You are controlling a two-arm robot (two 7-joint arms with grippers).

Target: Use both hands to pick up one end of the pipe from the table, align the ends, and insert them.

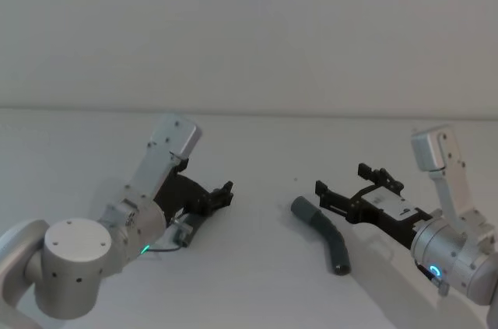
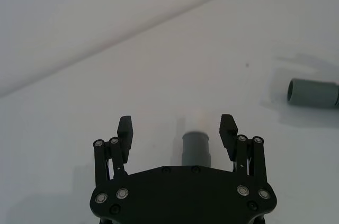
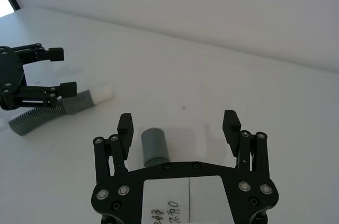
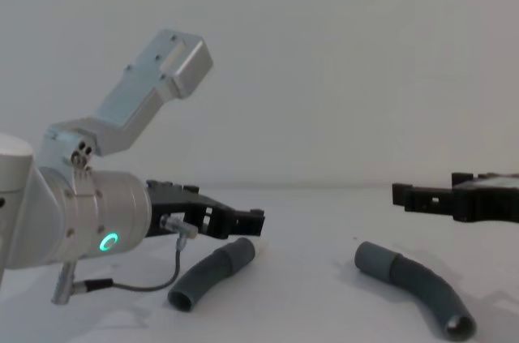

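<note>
A: Left gripper [image 2: 177, 123] state?
B: Spread wide, gripping nothing. Straddles the grey cuff [image 2: 196, 150] of the shorter hose piece [image 4: 212, 274], roughly centred between the fingers [image 2: 125, 128], no contact visible. Sits just above it in the chest view.
A: Axis of that piece?
B: Runs straight out along the reach line, white tip [image 3: 104, 92] leading, heading toward the robot's right.
A: Right gripper [image 3: 178, 119]?
B: Also wide open, empty. Hovers over the wider cuff [image 3: 153, 147] of the longer hose piece [image 1: 327, 239], off-centre, closer to one finger than the other. Probably needs a small sideways shift before closing.
A: Both pieces down on the table [image 1: 257, 290]?
B: Yes, lying flat, well apart, cuff ends turned roughly toward each other. Better lined up on the left side; closer to a clean grasp there.
</note>
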